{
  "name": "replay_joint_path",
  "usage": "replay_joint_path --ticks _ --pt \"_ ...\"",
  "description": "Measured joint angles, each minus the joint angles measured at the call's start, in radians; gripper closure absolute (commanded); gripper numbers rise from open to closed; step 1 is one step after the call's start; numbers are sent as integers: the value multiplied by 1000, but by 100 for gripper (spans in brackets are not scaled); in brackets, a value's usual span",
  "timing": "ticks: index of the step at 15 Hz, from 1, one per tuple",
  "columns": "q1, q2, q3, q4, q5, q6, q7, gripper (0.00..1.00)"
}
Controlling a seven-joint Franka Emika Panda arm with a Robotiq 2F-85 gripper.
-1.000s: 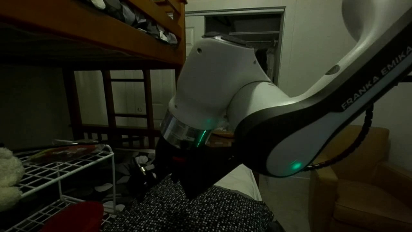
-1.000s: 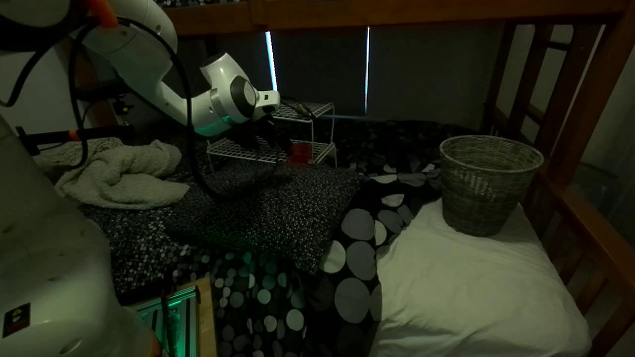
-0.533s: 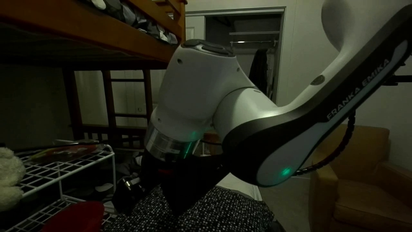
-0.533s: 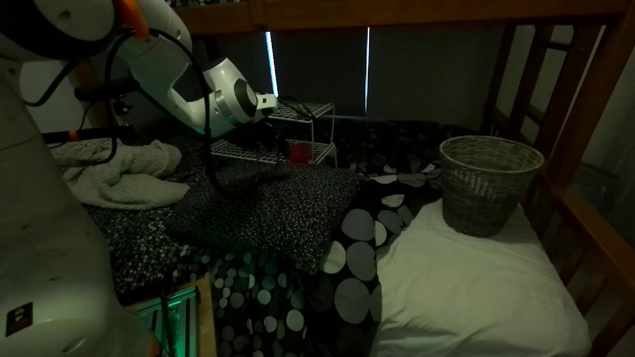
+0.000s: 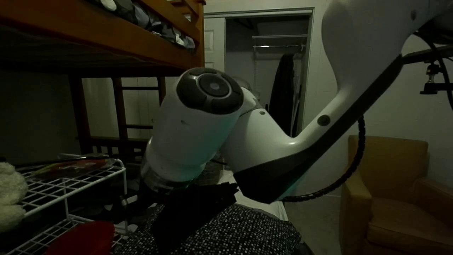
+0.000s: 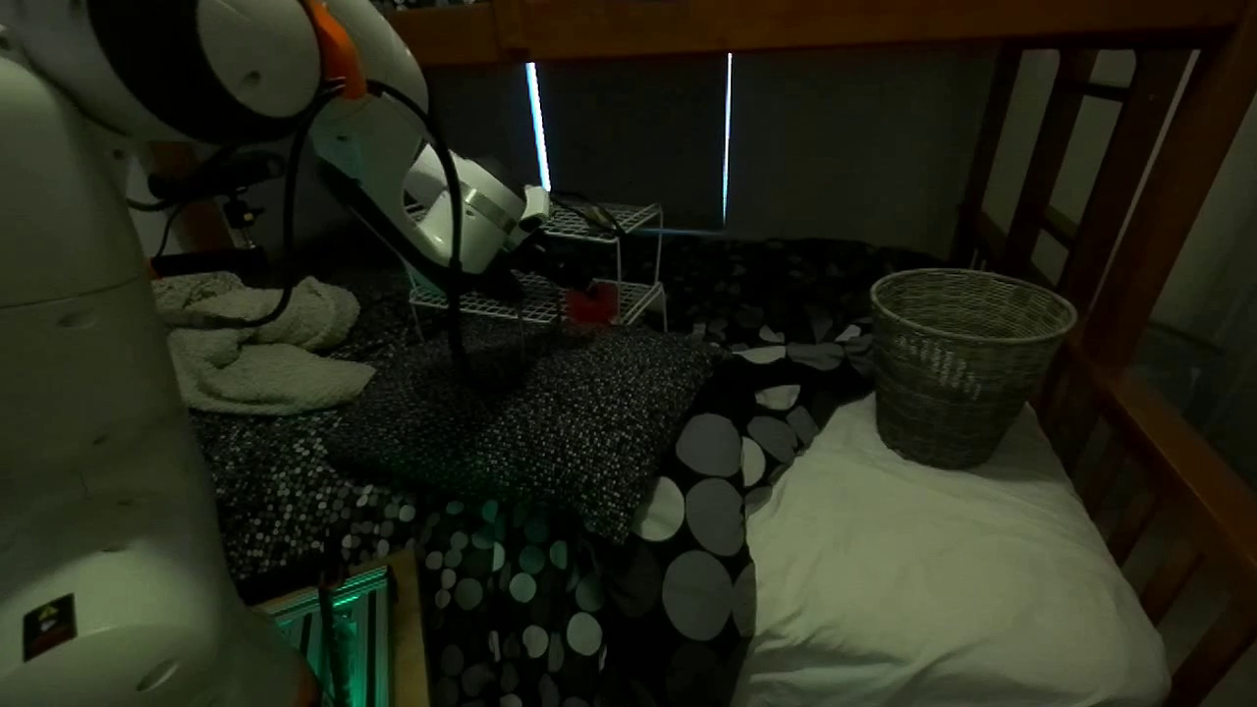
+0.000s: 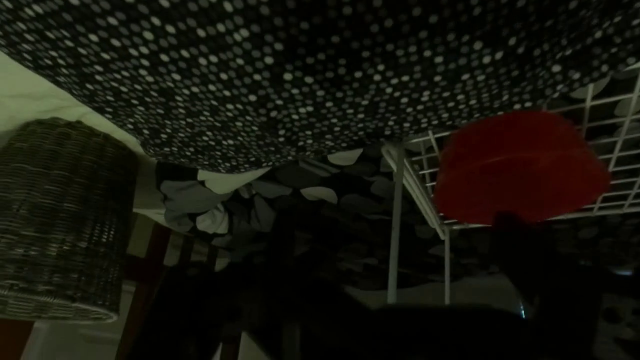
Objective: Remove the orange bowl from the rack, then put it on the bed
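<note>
Bowl [image 7: 522, 170] sits on the rack [image 5: 90, 184], lower shelf, reads red in the dim light. Not yet out on the bed [image 6: 702, 594]. In an exterior view it's far in the scene, toward the shelf's right end, just beyond the speckled bedding [image 6: 560, 412]. Hand [image 7: 397, 222] released: fingers [image 7: 525, 260] spread well apart in the wrist view, though very dark. One fingertip overlaps the bowl's edge there; touching or not, can't tell. Arm [image 6: 479, 241] extends from the left in an exterior view, bent down toward the rack. Top shelf holds a clear packet [image 5: 70, 166] with red and green in it. Pale fluffy thing [image 5: 10, 194], partly out of view, overlaps the rack's left part. Bin [image 6: 967, 383] stands upright on the white pillow [image 6: 943, 560], right side. Pale blanket [image 6: 260, 358] lies bunched at left, well apart from the bowl. Armchair [image 5: 396, 184] sits at right in an exterior view, well apart from the rack.
</note>
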Motion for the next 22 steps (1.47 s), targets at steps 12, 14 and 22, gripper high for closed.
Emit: replay_joint_path --ticks 12,14,22 --pt "257 326 -179 303 -238 -72 185 0" --pt "275 344 -188 339 -242 -72 185 0" --pt "317 390 -218 398 -232 -121 196 0"
